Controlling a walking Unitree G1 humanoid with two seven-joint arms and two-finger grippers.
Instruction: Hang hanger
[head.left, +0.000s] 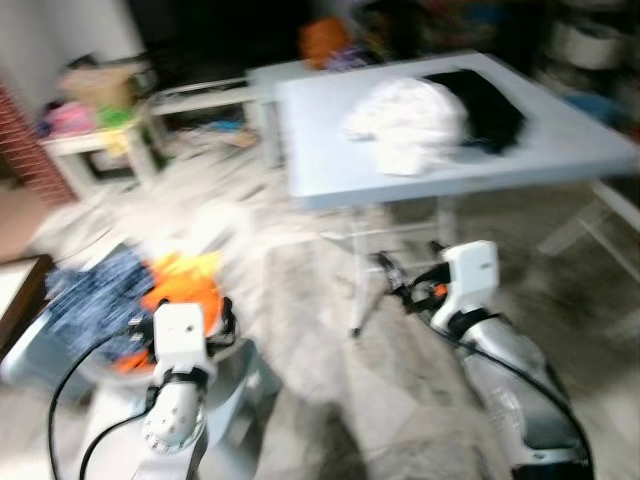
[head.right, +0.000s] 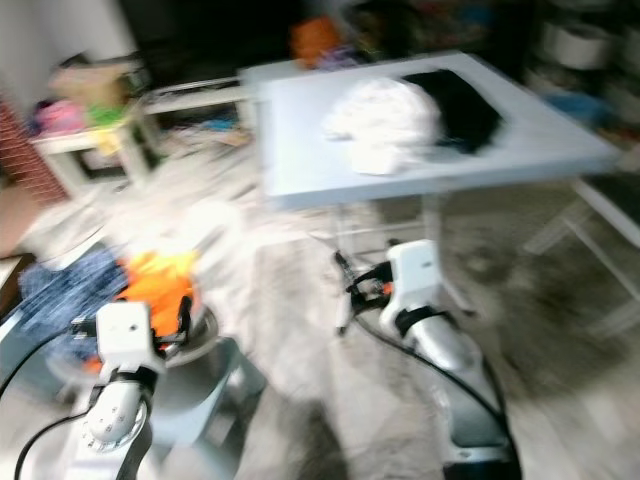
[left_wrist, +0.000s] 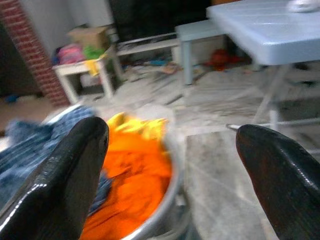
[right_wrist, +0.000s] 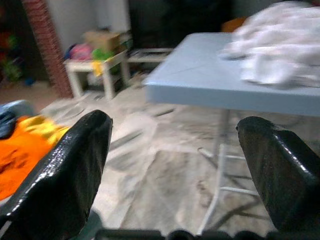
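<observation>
The head views are blurred. My left gripper (left_wrist: 170, 130) is open and empty, held low over a metal basin (left_wrist: 165, 220) heaped with orange clothes (head.left: 185, 285) and a blue checked garment (head.left: 90, 295). My right gripper (right_wrist: 172, 125) is also open and empty. It hangs above the floor in front of the pale blue table (head.left: 330, 170), below the table's near edge. On that table lie a crumpled white garment (head.left: 410, 120) and a black garment (head.left: 490, 105) beside it.
A small white side table (head.left: 100, 145) with coloured clutter stands at the far left beside a red brick column (head.left: 25, 140). A low bench (head.left: 200, 95) runs along the back. The blue table's white folding legs (head.left: 360, 280) stand close to my right gripper. Pale floor (head.left: 300, 330) lies between the basin and the table.
</observation>
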